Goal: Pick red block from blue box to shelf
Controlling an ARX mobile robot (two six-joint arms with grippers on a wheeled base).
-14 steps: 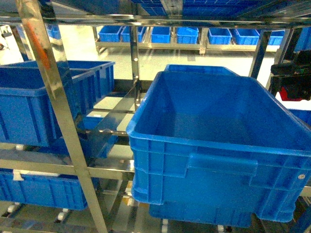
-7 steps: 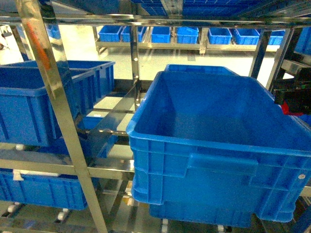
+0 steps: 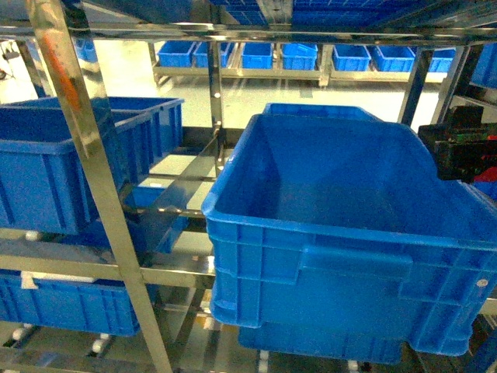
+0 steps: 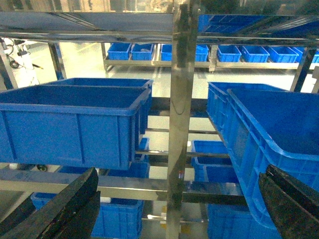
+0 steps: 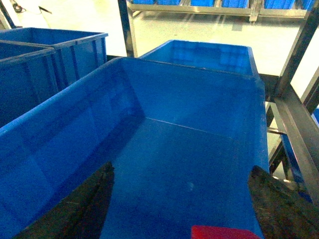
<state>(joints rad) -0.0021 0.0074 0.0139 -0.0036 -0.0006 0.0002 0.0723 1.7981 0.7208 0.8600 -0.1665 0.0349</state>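
Note:
In the right wrist view the red block [image 5: 224,232] shows only as a red sliver at the bottom edge. It lies between the wide-apart fingers of my open right gripper [image 5: 180,169] and touches neither. Whether it rests on the floor of the dark blue crate [image 5: 164,164] below, I cannot tell. In the head view the right gripper [image 3: 460,148] hangs at the right edge over that crate's [image 3: 342,202] rim. My left gripper [image 4: 180,172] is open and empty, facing a post of the steel shelf [image 4: 180,124]. The orange-smeared post [image 3: 66,85] stands at the left. The blue box is in view.
Dark blue ribbed crates [image 3: 70,155] fill the left tiers of the shelf, with another [image 3: 66,303] below. A second crate [image 5: 199,55] sits behind the big one. A far rack holds several small blue bins [image 3: 256,54]. Steel rails [image 3: 101,268] cross between the tiers.
At the head view's right edge my right gripper dipped lower and out to the right, then came back up and in. A red patch below it a second ago has almost vanished.

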